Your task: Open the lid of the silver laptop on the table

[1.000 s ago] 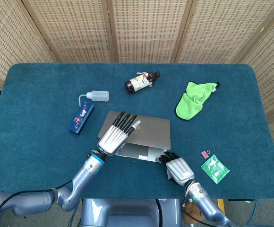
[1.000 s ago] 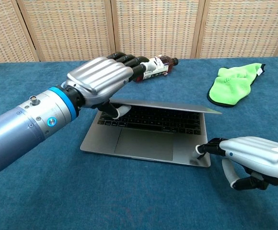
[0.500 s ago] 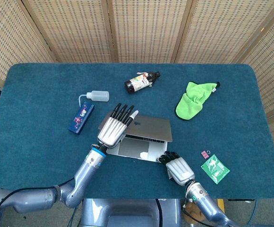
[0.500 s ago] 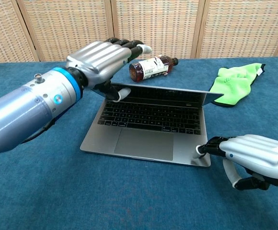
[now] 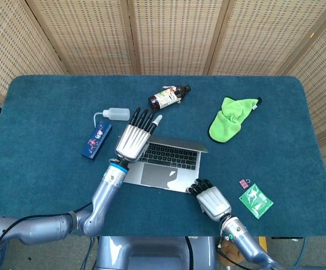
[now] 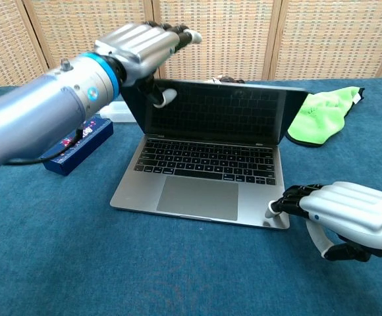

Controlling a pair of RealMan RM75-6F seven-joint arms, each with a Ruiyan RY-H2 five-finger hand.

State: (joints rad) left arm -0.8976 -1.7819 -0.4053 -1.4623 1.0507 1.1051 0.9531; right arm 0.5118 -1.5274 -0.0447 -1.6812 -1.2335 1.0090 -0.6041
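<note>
Lid raised near upright; left thumb pushing its corner from inside, right hand pressing the base.

Head view: the silver laptop (image 5: pixel 166 163) sits at centre frame on the desk (image 5: pixel 45 169), keyboard exposed. The left hand (image 5: pixel 132 140) covers the lid's left corner, fingers extended toward the top of the frame. The right hand (image 5: pixel 211 199), at lower centre, has its fingertips at the base's near right corner. A brown bottle (image 5: pixel 168 97) lies behind the lid.
Chest view: the lid (image 6: pixel 217 112) stands close to vertical. The left hand (image 6: pixel 141 46), upper left, pushes its inner face near the top left corner with the thumb, fingers extended above the edge. The right hand (image 6: pixel 346 220), lower right, has partly curled fingers holding nothing, tips on the base corner. Risk: continued rearward push could overdrive the hinge, or lift the base if the right hand slips.
</note>
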